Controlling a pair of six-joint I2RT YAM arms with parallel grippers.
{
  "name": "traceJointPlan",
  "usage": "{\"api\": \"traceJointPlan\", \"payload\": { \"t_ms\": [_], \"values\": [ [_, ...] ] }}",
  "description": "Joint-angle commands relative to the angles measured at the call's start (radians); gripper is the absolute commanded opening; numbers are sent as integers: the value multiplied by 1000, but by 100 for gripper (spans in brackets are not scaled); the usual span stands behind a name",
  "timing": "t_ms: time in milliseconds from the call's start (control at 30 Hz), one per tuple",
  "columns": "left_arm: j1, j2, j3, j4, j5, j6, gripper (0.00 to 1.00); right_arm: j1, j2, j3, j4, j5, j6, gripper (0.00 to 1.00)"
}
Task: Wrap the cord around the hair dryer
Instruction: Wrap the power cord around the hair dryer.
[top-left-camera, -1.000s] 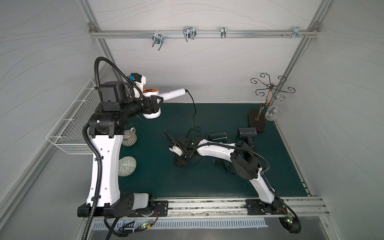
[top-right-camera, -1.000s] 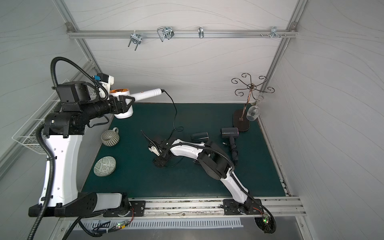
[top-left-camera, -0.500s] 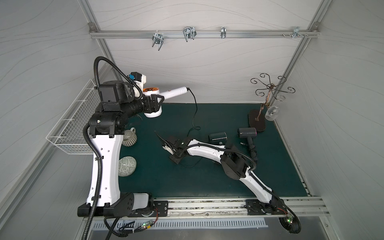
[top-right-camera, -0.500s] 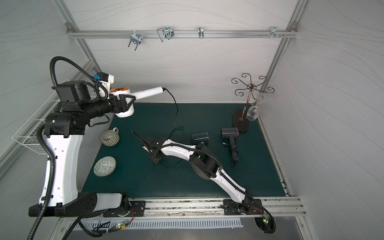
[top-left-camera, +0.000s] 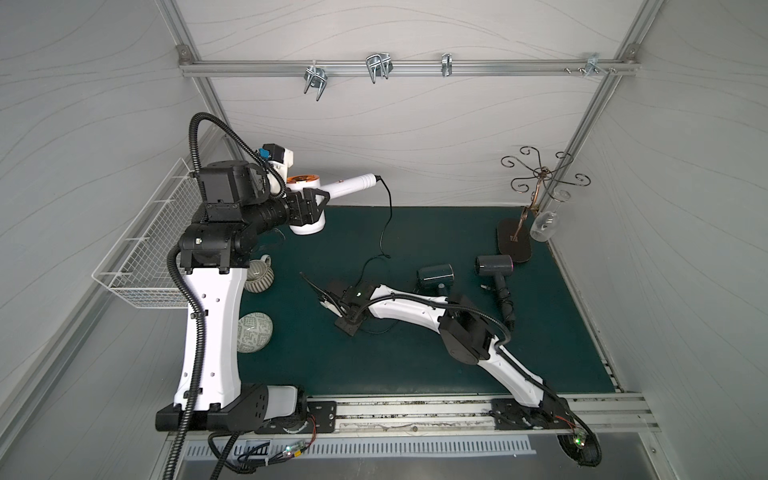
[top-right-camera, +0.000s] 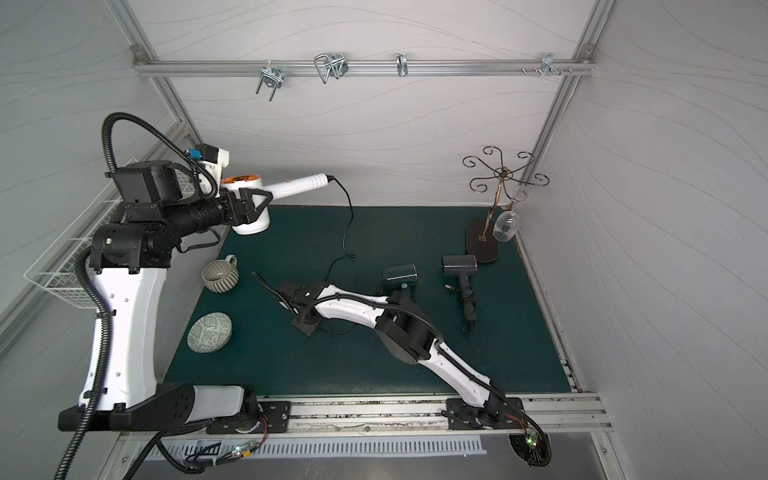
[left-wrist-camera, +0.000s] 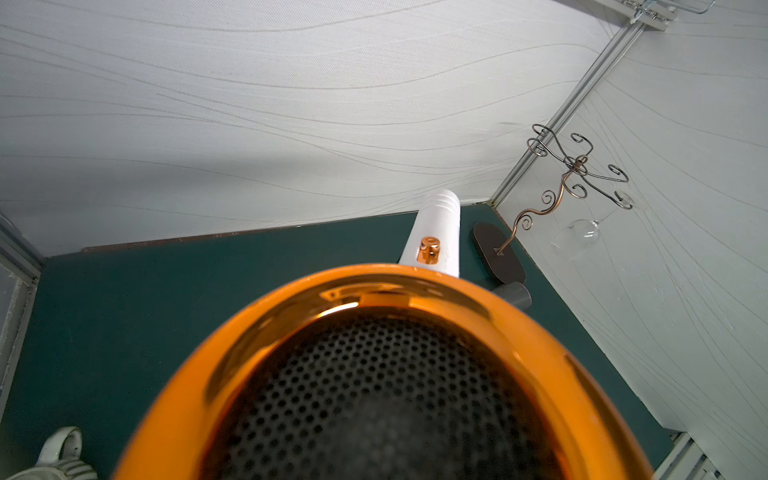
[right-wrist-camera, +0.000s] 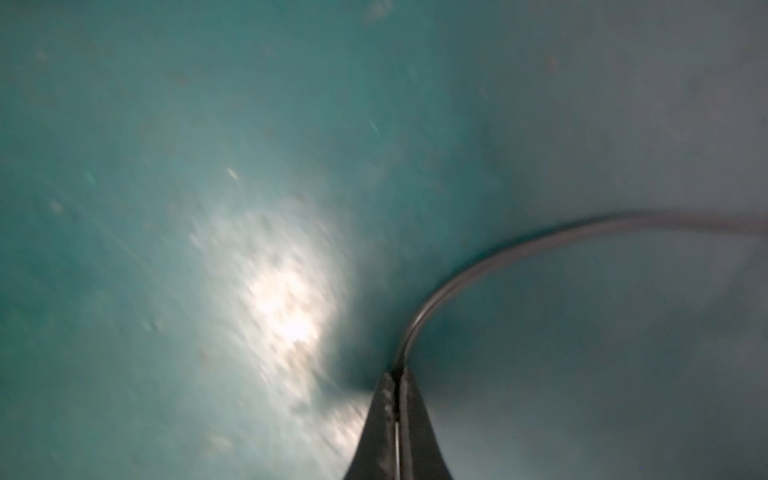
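**Hair dryer held aloft, cord pinched low on the desk**

The white hair dryer (top-left-camera: 351, 185) is gripped around its barrel by the left gripper (top-left-camera: 311, 205) and is held clear of the desk (top-left-camera: 415, 365), over the rear left corner. Its handle is pointed to the right, as seen in both top views (top-right-camera: 297, 185). In the left wrist view the frame is largely filled by the dryer's orange rear ring and black grille (left-wrist-camera: 374, 395).

The black cord (top-left-camera: 386, 224) is seen leaving the end of the handle, hanging down to the desk and running on to the middle. There it is pinched by the right gripper (top-left-camera: 348, 327), which is lowered close to the surface. In the right wrist view the right gripper (right-wrist-camera: 398, 386) is shown closed, with the cord (right-wrist-camera: 457, 282) emerging from between its tips and curving away over the green mat. No turn of cord is wound on the dryer.

Two dark hair dryers (top-left-camera: 434, 276) (top-left-camera: 494, 266) are laid further right, and a mug (top-left-camera: 257, 274) is set near the left arm.
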Motion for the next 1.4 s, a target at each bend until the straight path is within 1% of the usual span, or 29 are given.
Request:
{"api": "traceJointPlan", "payload": {
  "t_ms": [0, 133, 233, 467, 600, 633, 800, 967, 1200, 1267, 1367],
  "values": [
    [5, -2, 22, 111, 17, -4, 0, -76, -60, -119, -116, -27, -1, 0],
    [6, 8, 11, 118, 15, -3, 0, -108, -189, -125, -100, -94, -37, 0],
    [6, 10, -2, 123, 10, -4, 0, -125, -270, -127, -123, -116, -56, 0],
    [6, 13, -49, 137, -2, -2, 0, -169, -447, -167, -181, -147, -79, 0],
    [6, 15, -71, 156, -1, -9, 0, -193, -521, -133, -234, -142, -108, 0],
    [6, 15, -106, 160, -1, -12, 0, -200, -535, -118, -250, -139, -116, 0],
    [6, 9, -159, 184, 1, -36, 0, -235, -591, -28, -313, -131, -147, 0],
    [6, -15, -227, 210, 4, -62, 0, -281, -619, 86, -352, -154, -161, 0],
    [6, -21, -284, 233, 14, -81, 0, -295, -614, 257, -402, -175, -197, 0],
    [6, -20, -307, 238, 15, -81, 0, -297, -609, 302, -402, -174, -232, 0],
    [6, -30, -368, 273, 63, -97, 0, -302, -597, 360, -384, -181, -253, 0]
  ]
}}
